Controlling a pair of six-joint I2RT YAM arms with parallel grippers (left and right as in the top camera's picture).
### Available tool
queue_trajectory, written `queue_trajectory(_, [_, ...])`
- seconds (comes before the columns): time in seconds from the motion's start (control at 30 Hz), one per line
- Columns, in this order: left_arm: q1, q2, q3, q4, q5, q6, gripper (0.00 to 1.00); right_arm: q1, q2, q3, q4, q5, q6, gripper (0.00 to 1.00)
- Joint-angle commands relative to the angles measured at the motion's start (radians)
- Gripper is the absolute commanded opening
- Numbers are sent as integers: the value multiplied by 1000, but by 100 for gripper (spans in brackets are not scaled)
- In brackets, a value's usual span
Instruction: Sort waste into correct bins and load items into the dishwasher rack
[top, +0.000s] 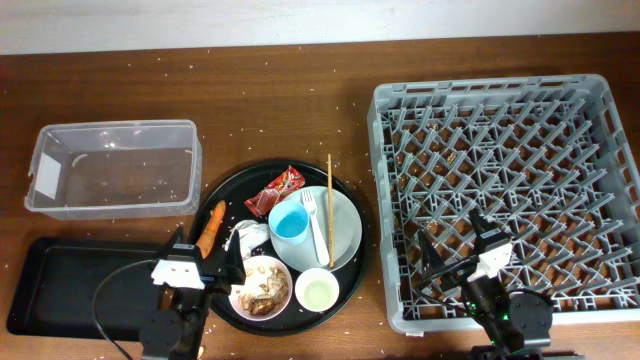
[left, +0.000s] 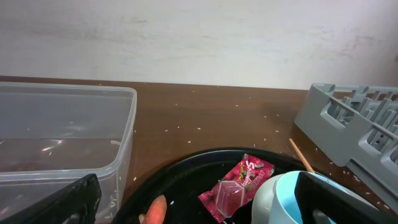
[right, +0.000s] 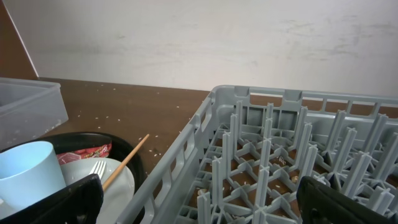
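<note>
On the round black tray (top: 236, 184) lie a red wrapper (top: 275, 190), carrot (top: 210, 228), white tissue (top: 250, 237), blue cup (top: 291, 224), pale plate (top: 345, 225) with a white fork (top: 315, 225) and chopstick (top: 329, 200), a bowl of food scraps (top: 262, 285) and a small white cup (top: 317, 290). My left gripper (top: 200, 265) is open and empty at the tray's near-left edge, facing the wrapper (left: 236, 186), carrot (left: 154, 211) and blue cup (left: 277, 196). My right gripper (top: 458, 250) is open and empty over the grey rack's (top: 505, 190) near-left part (right: 267, 155).
The clear tub (top: 115, 168) stands at the back left. The shallow black rectangular tray (top: 60, 280) lies at the front left. Rice grains are scattered over the brown table. The rack fills the right side.
</note>
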Motion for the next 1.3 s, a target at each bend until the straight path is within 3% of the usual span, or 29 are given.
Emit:
queue_trajectory(0.0, [-2,-8,-2,-8,-10,6,99,-6,-6,-9,0,2,1,99])
queue_trajectory(1.03, [0,-9,-2,16,-55,20,99,-6,-6,-9,22,-60,3,99])
queue_trajectory(1.07, [0,-9,-2,46,8,20,99,-6,-6,-8,74,-124,104,99])
queue_trajectory(1.13, [0,-8,14,182,109,20,99,-6,-6,47,85,-146,259,98])
queue_trajectory(1.17, [0,-7,65,176,109,20,99,-6,2,117,62,-144,263,99])
queue_trajectory(1.2, [0,4,127,122,109,20,99,-6,16,176,30,-134,263,99])
queue_trajectory(1.27, [0,108,356,-129,98,21,99,-6,140,428,-166,-115,251,98])
